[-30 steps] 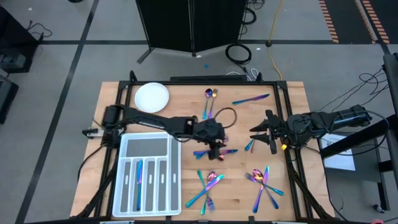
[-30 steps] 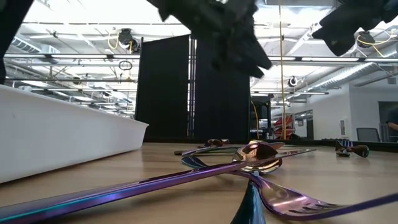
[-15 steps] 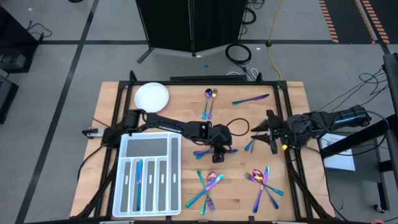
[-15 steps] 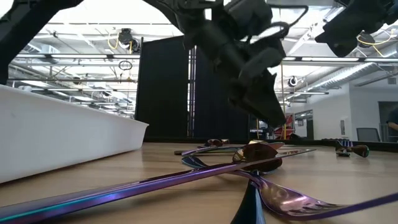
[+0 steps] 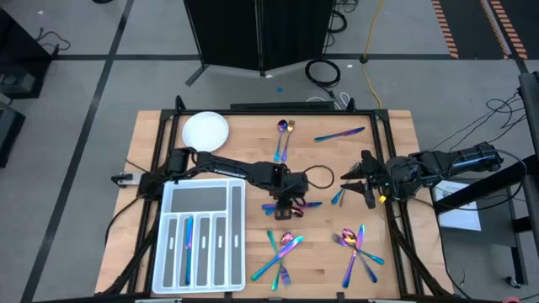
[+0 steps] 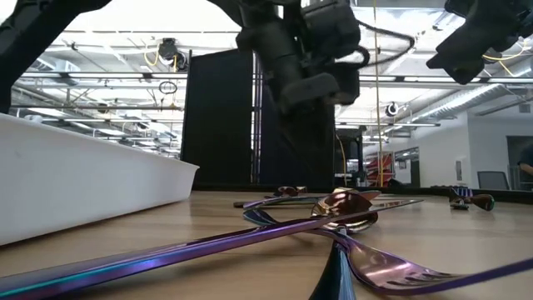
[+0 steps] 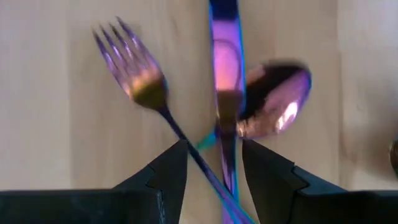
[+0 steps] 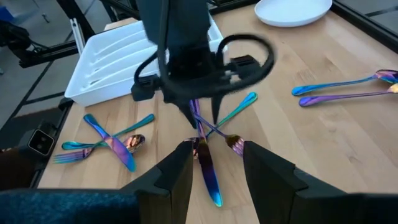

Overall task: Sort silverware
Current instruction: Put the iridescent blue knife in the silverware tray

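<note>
Item: crossed cluster of silverware, centre of the high view. Knife (image 7: 225, 68), fork (image 7: 138, 76) and spoon (image 7: 275, 107) overlapping in the left wrist view, stems crossing between the two dark fingers; same cluster (image 5: 290, 207) just right of the tray in the high view, directly beneath the left gripper.

Handling note, as judgement: single out one piece only, the knife being the likeliest; descend straight over its stem, clear of the crossing point where the fork lies over it and the spoon under it; close slowly and lift vertically to avoid dragging the neighbours. Thin, slick stems lying flat on wood: likely to slip or pivot in the grasp.

Left gripper (image 7: 214, 163): fingers parted, a gap between them wide enough to straddle the knife stem; holding nothing; contact with the silverware not determinable. Poised above the cluster, seen from the right wrist view (image 8: 198, 115) as pointing down at it.

Other silverware: pairs at upper centre (image 5: 283, 139), one piece at upper right (image 5: 339, 133), crossed groups at lower centre (image 5: 282, 252) and lower right (image 5: 358, 248); one piece already in the tray (image 5: 168, 210), lower left.

Right gripper (image 5: 352, 178): right of centre, waiting, fingers spread, empty.

Plate (image 5: 205, 131): upper left, bare.
</note>
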Action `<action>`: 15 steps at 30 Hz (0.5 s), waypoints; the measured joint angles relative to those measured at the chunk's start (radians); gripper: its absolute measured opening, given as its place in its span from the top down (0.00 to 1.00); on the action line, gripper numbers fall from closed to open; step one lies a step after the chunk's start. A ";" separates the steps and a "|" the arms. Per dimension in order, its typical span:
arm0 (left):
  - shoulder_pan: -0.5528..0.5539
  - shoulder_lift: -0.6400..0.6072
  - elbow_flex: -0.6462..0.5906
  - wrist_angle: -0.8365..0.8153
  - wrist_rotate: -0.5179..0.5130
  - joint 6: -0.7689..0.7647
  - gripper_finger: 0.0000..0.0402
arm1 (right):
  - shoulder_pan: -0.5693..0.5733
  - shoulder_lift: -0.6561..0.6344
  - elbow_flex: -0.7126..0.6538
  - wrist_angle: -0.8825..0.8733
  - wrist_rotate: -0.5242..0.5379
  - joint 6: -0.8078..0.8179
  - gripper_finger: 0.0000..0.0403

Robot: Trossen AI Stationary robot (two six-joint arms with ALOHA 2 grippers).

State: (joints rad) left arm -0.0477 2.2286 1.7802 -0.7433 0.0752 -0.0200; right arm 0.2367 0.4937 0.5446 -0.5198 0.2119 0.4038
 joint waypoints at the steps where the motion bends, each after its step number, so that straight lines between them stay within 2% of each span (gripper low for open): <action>1: -0.006 0.000 -0.002 -0.005 0.000 0.000 0.61 | 0.000 0.000 0.000 -0.001 0.000 0.001 0.68; 6: -0.033 0.000 -0.010 -0.004 -0.004 0.001 0.61 | 0.000 0.000 0.000 -0.001 0.000 0.004 0.68; 10: -0.040 0.000 -0.010 0.003 -0.071 0.001 0.61 | 0.000 0.000 0.000 -0.001 0.000 0.004 0.68; 15: -0.039 0.005 -0.011 0.006 -0.077 0.000 0.61 | 0.000 0.000 0.000 -0.001 0.000 0.004 0.68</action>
State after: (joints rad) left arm -0.0870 2.2333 1.7695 -0.7376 -0.0017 -0.0197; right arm 0.2367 0.4938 0.5446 -0.5208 0.2119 0.4076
